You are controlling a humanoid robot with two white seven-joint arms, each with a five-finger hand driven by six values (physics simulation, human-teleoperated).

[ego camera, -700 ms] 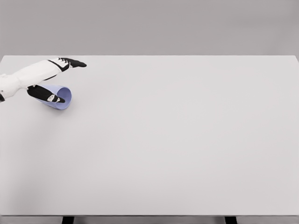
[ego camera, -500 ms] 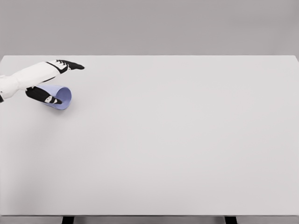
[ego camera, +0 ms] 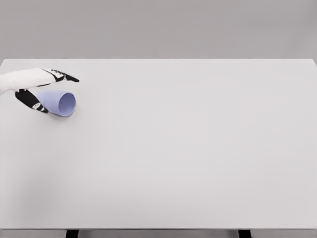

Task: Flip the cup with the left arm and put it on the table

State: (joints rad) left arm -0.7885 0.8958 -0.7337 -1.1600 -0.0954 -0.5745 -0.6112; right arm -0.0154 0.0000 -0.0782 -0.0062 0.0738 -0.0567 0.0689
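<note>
A pale blue cup lies on its side near the left edge of the white table, its mouth turned to the right. My left hand reaches in from the left edge and is open. Its black-tipped fingers stretch out just behind the cup. The thumb points down at the cup's closed end on the left. The hand brackets the cup's base end without closing on it. My right arm does not show.
The table's far edge runs just behind the hand, against a plain grey wall. Two dark table legs show below the front edge.
My left hand has pulled back to the left, and its thumb has slid off the cup's front to the base end. The cup lies in almost the same spot.
</note>
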